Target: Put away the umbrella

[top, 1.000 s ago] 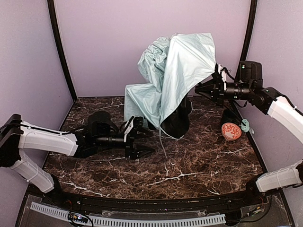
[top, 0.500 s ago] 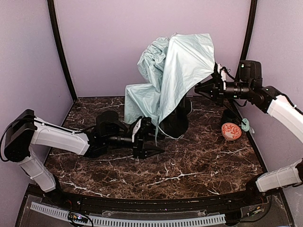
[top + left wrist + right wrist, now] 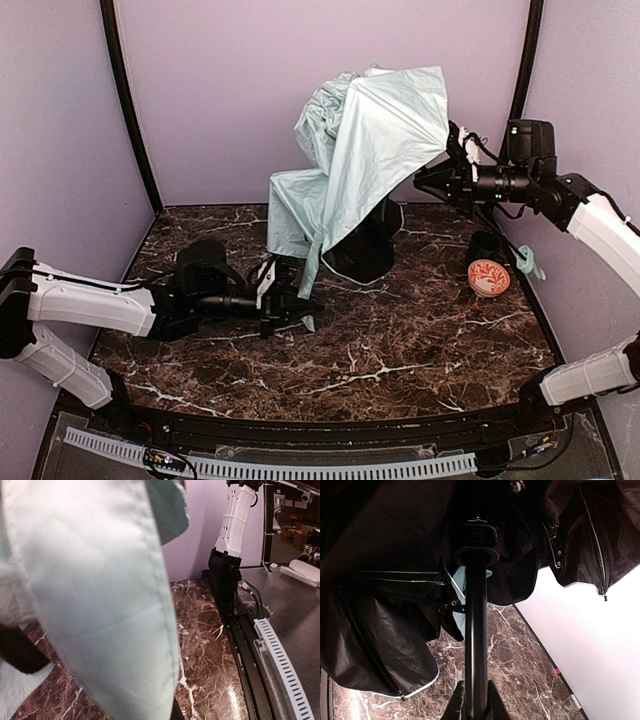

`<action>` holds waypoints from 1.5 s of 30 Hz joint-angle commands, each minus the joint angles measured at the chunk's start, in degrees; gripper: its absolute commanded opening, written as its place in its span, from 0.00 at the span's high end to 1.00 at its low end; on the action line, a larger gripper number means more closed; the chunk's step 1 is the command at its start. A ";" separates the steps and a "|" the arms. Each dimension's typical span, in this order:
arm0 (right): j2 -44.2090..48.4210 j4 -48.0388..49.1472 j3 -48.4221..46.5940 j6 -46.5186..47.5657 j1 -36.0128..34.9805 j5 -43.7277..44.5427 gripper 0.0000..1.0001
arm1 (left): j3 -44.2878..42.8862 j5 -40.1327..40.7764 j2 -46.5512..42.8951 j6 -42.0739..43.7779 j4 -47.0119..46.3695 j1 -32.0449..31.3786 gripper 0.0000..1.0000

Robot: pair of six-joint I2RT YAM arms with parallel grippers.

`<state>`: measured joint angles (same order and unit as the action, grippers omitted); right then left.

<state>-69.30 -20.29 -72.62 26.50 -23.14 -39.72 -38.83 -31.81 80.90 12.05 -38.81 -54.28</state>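
Observation:
The umbrella [image 3: 375, 130] hangs half-open over the back middle of the table, pale mint fabric outside and black lining [image 3: 385, 630] inside. My right gripper [image 3: 447, 172] holds it up from the right, shut on the thin black shaft [image 3: 476, 630], with both fingers pressed against it in the right wrist view [image 3: 474, 692]. My left gripper [image 3: 300, 305] lies low on the marble in front of the canopy, shut on a hanging strip of the fabric. That fabric [image 3: 100, 605] covers the left half of the left wrist view and hides the fingers. A small mint piece [image 3: 523, 264] lies at the right wall.
An orange-and-white patterned bowl [image 3: 488, 277] sits at the right, with a dark object [image 3: 487, 245] just behind it. Purple walls close the back and sides. The marble table [image 3: 420, 350] ends in a black front rail [image 3: 280, 660]; the right arm's base [image 3: 227, 575] stands there.
The left gripper reached in to the canopy's hem, closed on the fabric and drew back left, stretching a strip down toward it. The right arm barely moved.

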 commanded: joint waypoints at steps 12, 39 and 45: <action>-0.98 -18.07 -7.13 11.49 -15.00 1.13 1.00 | -0.45 27.12 2.19 27.69 5.78 7.87 1.00; 9.10 12.41 33.49 10.05 -25.71 24.42 1.00 | -7.87 26.23 32.56 54.96 -19.08 12.49 1.00; 8.34 16.25 37.34 11.39 -26.83 27.76 1.00 | -8.60 31.48 38.21 67.55 -21.69 12.94 0.84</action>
<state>-60.77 -11.81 -37.17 36.64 -48.77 -14.96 -46.19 -3.31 117.08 70.63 -56.05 -42.11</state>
